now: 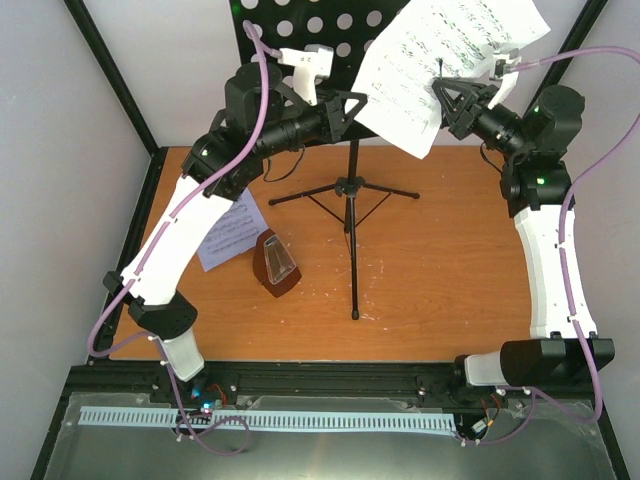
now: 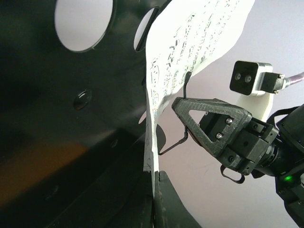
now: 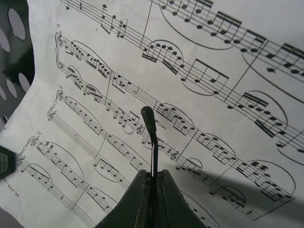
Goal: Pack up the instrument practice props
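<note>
Grip on both sides, up at the music stand (image 1: 300,22). First the left gripper (image 2: 153,202): clamped shut on the lower edge of the sheet-music page (image 2: 190,52), paper pinched between the fingers, seen edge-on from the left wrist. Then the right gripper (image 3: 153,185): closed too, but not on paper. Closed on the thin black wire page-holder (image 3: 152,137), its rubber tip laid across the printed staves. Page in one grasp, holder in the other.

Now the geometry that matters. Page up against the perforated desk, bowing off it, long axis slanting from low-left to high-right in the overhead view. Low-left end with the left gripper; middle of the printed face with the right gripper. Wire roughly upright, lying over the page, between right gripper and paper. Looks like work for the right arm first: probably swinging that wire clear of the face. After that, a pull away from the desk by the left, along the page's own slant. Risk of a crease or a tear if drawn out with the wire pressing on it.

Down below: a second page (image 1: 232,232) flat on the table (image 1: 450,290), partly hidden by the left arm, the metronome (image 1: 273,265) flat on its back just beside it, near the tripod legs (image 1: 350,190). Neither packed yet, by the look of it.
</note>
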`<state>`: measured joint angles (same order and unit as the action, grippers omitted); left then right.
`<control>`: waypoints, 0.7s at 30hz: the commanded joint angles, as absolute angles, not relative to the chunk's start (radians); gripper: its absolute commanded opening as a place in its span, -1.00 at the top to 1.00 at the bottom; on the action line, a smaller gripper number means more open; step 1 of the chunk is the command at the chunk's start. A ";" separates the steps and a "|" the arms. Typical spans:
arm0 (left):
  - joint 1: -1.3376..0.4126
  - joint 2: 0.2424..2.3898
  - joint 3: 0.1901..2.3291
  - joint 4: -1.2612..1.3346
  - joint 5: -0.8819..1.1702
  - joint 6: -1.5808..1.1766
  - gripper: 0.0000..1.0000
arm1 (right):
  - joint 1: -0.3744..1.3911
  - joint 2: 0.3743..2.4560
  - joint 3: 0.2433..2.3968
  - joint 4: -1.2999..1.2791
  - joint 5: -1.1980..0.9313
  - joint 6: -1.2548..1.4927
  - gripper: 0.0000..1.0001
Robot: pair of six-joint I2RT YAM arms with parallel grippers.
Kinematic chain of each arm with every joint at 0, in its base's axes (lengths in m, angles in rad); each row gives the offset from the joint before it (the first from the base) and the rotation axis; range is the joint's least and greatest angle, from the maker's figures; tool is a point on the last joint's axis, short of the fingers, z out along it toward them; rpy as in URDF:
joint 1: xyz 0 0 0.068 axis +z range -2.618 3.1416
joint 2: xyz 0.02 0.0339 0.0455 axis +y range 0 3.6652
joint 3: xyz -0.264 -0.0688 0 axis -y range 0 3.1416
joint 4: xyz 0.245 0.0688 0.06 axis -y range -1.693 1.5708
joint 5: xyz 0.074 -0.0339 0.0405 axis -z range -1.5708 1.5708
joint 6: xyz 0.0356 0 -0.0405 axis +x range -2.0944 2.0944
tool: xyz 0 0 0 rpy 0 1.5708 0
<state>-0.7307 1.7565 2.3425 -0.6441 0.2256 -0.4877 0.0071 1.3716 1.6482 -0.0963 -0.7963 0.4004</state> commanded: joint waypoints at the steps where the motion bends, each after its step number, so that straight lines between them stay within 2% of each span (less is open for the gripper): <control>1: -0.732 1.716 2.334 -0.640 0.214 -0.467 0.99 | 0.006 1.355 1.607 0.001 -0.801 0.436 0.94; 6: -0.721 1.647 2.270 -0.618 0.319 -0.454 0.99 | 0.006 1.359 1.609 -0.008 -0.785 0.440 0.94; 11: -0.648 1.486 2.107 -0.560 0.412 -0.496 0.99 | 0.006 1.363 1.606 -0.016 -0.775 0.454 0.95; 15: -0.582 1.395 2.068 -0.610 0.445 -0.489 0.99 | 0.006 1.369 1.606 -0.018 -0.766 0.458 0.94; 21: -0.344 1.359 2.093 -0.699 0.545 -0.447 0.99 | 0.006 1.367 1.602 -0.055 -0.727 0.454 0.94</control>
<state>-0.4747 1.3628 2.0670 -0.6380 0.4568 -0.4801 0.0074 1.3678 1.6146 -0.0196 -0.7586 0.4538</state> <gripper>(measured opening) 0.011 0.031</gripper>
